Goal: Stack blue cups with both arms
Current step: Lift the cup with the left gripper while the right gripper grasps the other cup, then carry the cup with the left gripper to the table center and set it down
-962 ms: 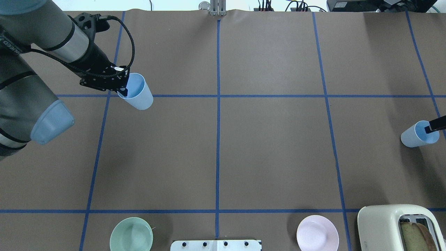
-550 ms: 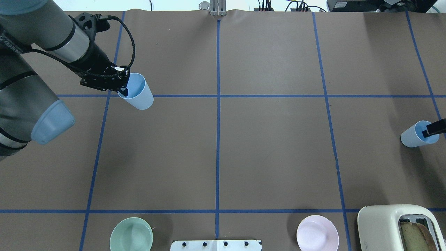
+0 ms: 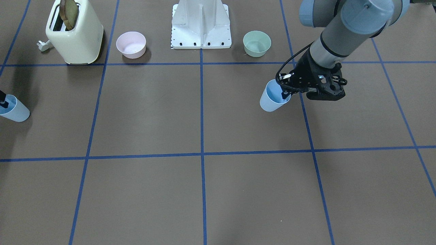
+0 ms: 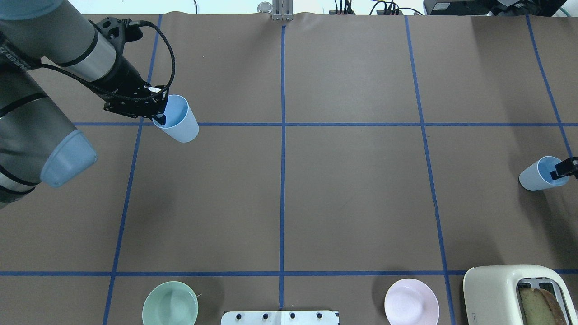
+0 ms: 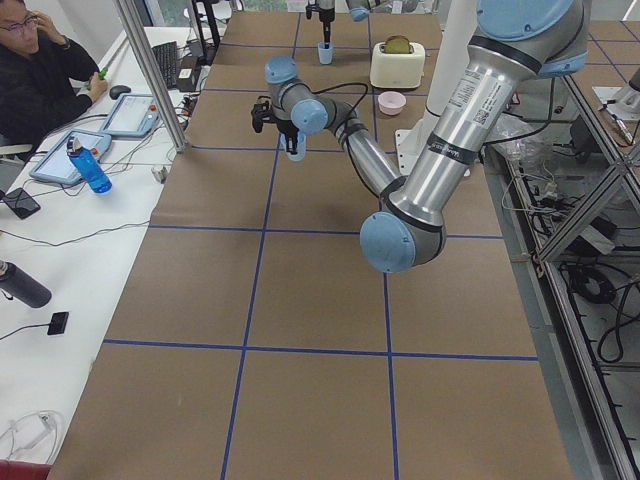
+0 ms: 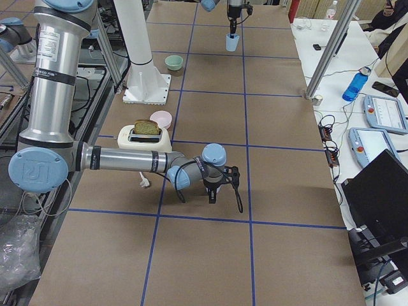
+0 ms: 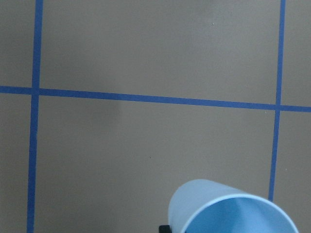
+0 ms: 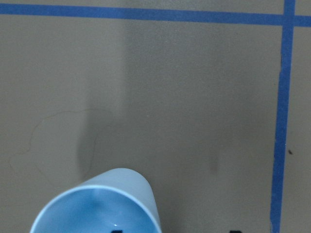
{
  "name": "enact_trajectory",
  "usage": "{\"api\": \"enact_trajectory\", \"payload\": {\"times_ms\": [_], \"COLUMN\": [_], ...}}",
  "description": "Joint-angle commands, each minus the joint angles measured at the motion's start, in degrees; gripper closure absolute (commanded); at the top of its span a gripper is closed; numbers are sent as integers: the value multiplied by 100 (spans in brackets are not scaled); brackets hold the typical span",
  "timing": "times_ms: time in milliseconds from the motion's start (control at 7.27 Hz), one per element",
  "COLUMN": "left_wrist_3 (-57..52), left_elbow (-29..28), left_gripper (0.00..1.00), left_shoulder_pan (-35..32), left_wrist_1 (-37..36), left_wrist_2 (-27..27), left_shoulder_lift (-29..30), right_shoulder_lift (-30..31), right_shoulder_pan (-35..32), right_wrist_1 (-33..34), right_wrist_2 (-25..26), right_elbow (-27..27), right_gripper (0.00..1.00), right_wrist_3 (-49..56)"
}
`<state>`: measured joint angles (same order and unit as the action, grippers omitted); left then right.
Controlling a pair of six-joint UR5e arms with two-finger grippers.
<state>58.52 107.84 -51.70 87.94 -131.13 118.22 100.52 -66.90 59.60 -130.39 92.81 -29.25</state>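
1. Pale-blue left cup (image 4: 181, 124) is hanging from the left gripper (image 4: 159, 118). One finger is sitting inside the mouth and one outside, with the jaws pinching tight on the rim wall nearest the arm.
2. That cup is tilting and looks lifted off the brown paper (image 4: 352, 203). In the overhead view it's overlapping the far blue tape line (image 4: 235, 124), on the robot's left half of the table.
3. Right cup (image 4: 535, 177) is standing near the table's right edge. The right gripper (image 4: 562, 169) is dipping one finger into its mouth.
4. On the right wrist view I'm seeing the other fingertip (image 8: 235, 231) outside and well off the wall. So those jaws are standing apart and gripping nothing.
5. The two cups are sitting well apart, at opposite ends.
6. Containers: the cream toaster (image 4: 496, 289) is carrying a bread slice (image 4: 539, 307) in its slot. The mint bowl (image 4: 170, 304) and pink bowl (image 4: 411, 302) are sitting mouth-up either side of the white pedestal base (image 4: 280, 317).
7. The frame edge is cutting off most of the right gripper in the overhead and front views.
8. In the right side view the gripper body is covering its cup.
9. Both wrist views are cropping the cups at the bottom edge, so I'm not seeing the left inner finger there.
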Motion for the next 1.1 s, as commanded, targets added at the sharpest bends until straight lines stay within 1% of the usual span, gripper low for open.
{"api": "enact_trajectory", "payload": {"times_ms": [0, 138, 275, 412, 550, 688, 825, 962], "left_wrist_3": [-7, 2, 124, 299, 483, 755, 932, 1064], "left_elbow": [0, 0, -87, -236, -394, -665, -877, -1070], "left_gripper": [100, 100, 100, 100, 100, 100, 100, 100], "left_shoulder_pan": [2, 37, 106, 203, 439, 685, 853, 1107], "left_wrist_1": [4, -5, -5, 4, 4, 47, 83, 135], "left_wrist_2": [9, 17, 18, 148, 410, 648, 798, 1104], "left_shoulder_lift": [8, 34, 174, 384, 560, 823, 1017, 1167], "right_shoulder_lift": [3, -41, -84, -102, -294, -618, -934, -1268], "right_shoulder_pan": [2, 2, -7, -24, -259, -540, -621, -657], "right_wrist_1": [-395, -475, -467, -406, -162, 328, 750, 1129], "right_wrist_2": [32, 32, -29, -100, -309, -555, -601, -593], "right_elbow": [-69, -52, 78, 167, 176, 220, 255, 264], "right_gripper": [100, 100, 100, 100, 100, 100, 100, 100], "right_wrist_3": [-386, -476, -511, -503, -503, -485, -477, -450]}}
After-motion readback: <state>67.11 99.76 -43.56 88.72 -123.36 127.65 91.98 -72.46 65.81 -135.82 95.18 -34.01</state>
